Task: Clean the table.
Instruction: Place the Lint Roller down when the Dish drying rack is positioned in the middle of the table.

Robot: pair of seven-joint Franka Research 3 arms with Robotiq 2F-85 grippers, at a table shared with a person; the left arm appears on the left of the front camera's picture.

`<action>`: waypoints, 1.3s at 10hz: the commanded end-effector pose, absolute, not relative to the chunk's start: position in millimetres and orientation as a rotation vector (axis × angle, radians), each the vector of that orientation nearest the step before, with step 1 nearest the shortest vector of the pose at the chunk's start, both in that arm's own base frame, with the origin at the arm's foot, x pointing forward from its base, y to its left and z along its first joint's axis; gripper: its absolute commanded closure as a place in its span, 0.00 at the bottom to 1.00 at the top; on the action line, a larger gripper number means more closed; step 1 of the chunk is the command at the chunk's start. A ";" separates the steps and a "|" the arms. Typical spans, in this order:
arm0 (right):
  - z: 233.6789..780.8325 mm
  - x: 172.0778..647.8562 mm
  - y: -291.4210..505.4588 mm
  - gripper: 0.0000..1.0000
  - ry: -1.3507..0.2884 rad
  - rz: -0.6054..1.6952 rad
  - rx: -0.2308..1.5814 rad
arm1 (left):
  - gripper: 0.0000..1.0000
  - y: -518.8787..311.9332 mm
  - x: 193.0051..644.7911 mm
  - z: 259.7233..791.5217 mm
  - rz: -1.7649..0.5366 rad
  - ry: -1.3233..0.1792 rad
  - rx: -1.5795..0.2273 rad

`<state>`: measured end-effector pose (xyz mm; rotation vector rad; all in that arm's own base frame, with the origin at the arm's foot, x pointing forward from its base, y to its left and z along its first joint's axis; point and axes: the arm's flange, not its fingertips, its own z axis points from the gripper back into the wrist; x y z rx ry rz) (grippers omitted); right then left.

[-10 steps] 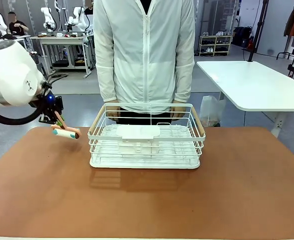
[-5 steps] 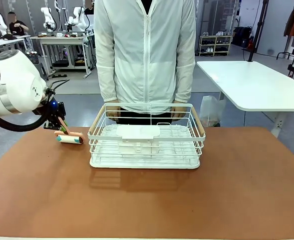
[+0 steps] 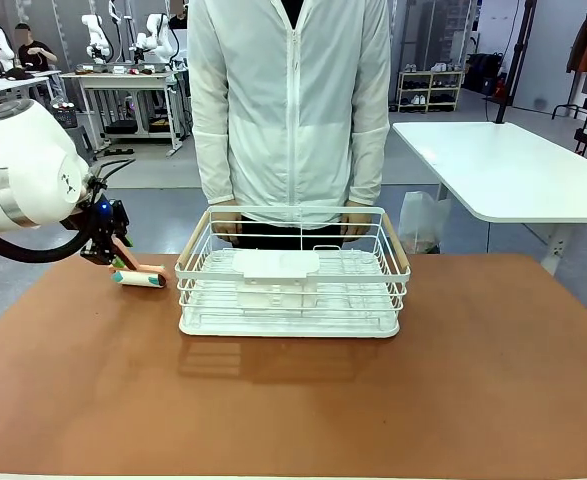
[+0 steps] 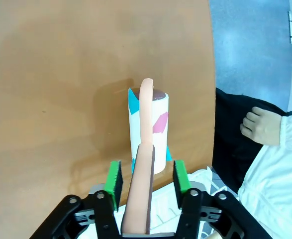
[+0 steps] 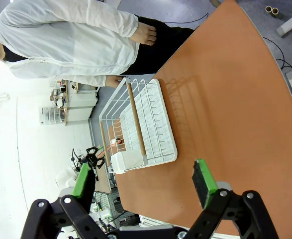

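Table [image 3: 293,400], wide and reddish-brown with a thin pale edge, is seen spanning the near part of the front view, and most of its top is bare. A white wire rack [image 3: 293,275] is set near the far edge at the middle, and a white plastic holder [image 3: 276,268] is hung on its near rim; whether anything lies inside the rack cannot be told. A person in a white jacket [image 3: 290,100] is stood directly behind it, with hands [image 3: 223,222] placed at the rack's far corners. A smaller white table [image 3: 503,165] is seen well apart at the far right, and a white bag [image 3: 422,220] is on the floor beside it.

A lint roller [image 3: 139,272] is found just left of the rack, at the table's far left part. Its white roll with teal and pink patches [image 4: 148,130] is laid on the tabletop, and its peach handle [image 4: 142,179] is angled up toward the arm.

The left arm is brought in from the left side, with its gripper [image 3: 111,243] pointed down and rightward toward the roller. In the left wrist view the left gripper [image 4: 146,177] is shown with green pads [image 4: 115,180] on either side of the handle; a narrow gap is seen at each side, so the jaws are parted and not pressed on it.

The right gripper [image 5: 145,185] is held high above the table's near right part, with its jaws spread wide and nothing between them.
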<state>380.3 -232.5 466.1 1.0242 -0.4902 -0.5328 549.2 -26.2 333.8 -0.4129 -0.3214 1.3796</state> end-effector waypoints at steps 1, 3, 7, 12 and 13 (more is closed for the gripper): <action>466.5 378.7 -231.3 0.00 -0.507 -0.518 1.037 | 0.00 -34.5 537.0 340.1 1.402 -0.301 -0.356; 466.5 378.7 -231.3 0.00 -0.507 -0.518 1.037 | 0.04 -35.5 530.2 343.5 1.403 -0.226 -0.300; 466.5 378.7 -231.3 0.00 -0.507 -0.518 1.037 | 0.00 -35.1 526.3 352.1 1.425 -0.198 -0.229; 466.5 378.7 -231.3 0.00 -0.507 -0.518 1.037 | 0.00 -31.9 528.8 351.2 1.439 -0.177 -0.227; 466.5 378.7 -231.3 0.00 -0.507 -0.518 1.037 | 0.00 -31.1 529.7 349.7 1.439 -0.162 -0.233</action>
